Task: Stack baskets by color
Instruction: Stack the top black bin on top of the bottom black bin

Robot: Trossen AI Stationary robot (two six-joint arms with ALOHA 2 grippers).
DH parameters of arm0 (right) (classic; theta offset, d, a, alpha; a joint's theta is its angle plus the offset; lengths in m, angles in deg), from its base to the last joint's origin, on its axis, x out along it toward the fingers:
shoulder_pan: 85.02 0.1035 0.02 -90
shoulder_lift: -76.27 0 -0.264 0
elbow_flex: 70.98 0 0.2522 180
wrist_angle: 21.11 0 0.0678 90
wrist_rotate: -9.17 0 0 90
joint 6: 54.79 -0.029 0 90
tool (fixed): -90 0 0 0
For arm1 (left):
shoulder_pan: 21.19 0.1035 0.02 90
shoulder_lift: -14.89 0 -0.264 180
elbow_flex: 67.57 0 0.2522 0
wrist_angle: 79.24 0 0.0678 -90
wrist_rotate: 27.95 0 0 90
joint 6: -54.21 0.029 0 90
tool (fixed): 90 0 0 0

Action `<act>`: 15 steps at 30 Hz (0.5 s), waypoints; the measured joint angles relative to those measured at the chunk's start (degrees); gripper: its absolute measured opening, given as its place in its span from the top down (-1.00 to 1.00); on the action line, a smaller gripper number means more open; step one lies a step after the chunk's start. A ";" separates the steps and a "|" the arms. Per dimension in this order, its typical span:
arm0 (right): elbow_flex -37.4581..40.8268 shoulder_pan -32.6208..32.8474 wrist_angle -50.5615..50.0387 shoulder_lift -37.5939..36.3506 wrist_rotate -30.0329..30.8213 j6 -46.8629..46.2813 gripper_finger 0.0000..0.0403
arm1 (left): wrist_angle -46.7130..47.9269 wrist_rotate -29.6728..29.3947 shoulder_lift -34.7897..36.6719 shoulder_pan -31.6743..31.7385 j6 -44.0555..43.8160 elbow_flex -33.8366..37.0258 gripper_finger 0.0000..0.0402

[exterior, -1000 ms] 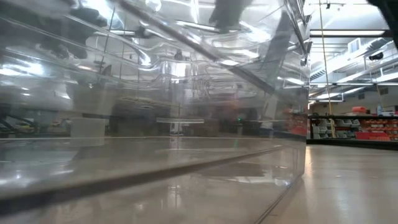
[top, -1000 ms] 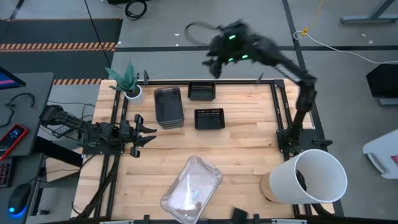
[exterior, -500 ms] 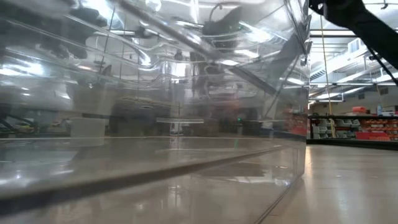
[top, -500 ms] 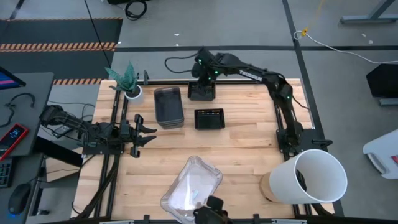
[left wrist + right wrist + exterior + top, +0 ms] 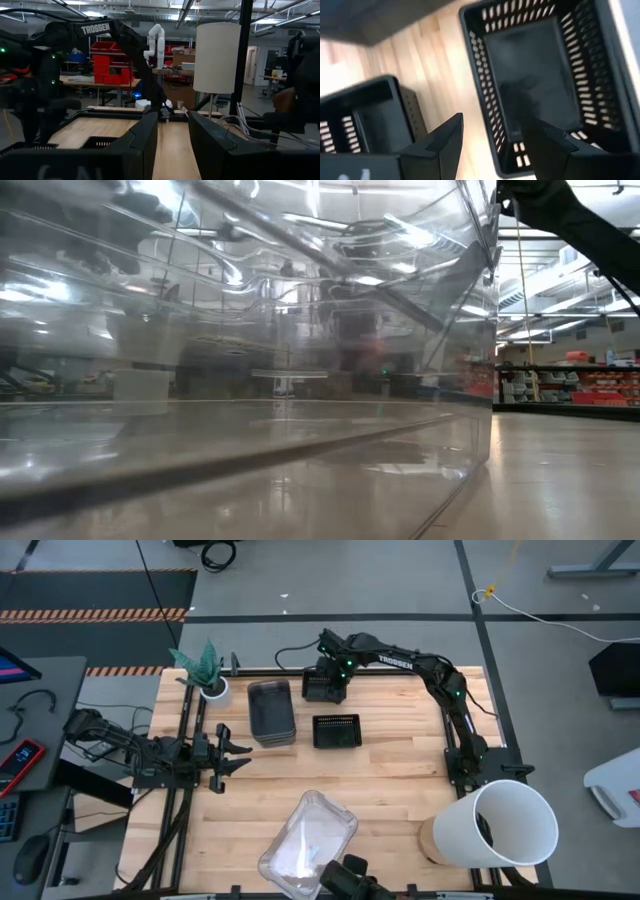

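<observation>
Hovering over the far black basket [image 5: 322, 689] at the tabletop's [image 5: 390, 755] back edge, the right pincer [image 5: 495, 135] holds its fingers half open and grips nothing, likely lining up a grasp for stacking onto the other black basket [image 5: 336, 731]. The left pincer [image 5: 232, 753] waits, parted and empty.

Black lattice basket [image 5: 540, 85]: matt plastic (perforated walls); table [image 5: 390, 780]: pale, smooth wood planks.

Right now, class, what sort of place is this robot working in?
Probably a robotics lab or workshop: a wooden table fenced by a metal frame, a white robot arm standing farther back, and shelves of red storage bins behind it.
</observation>
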 joint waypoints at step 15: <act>3.77 0.43 -0.95 -0.24 0.44 3.29 -0.01 | -0.01 0.00 0.01 0.01 0.01 0.00 0.42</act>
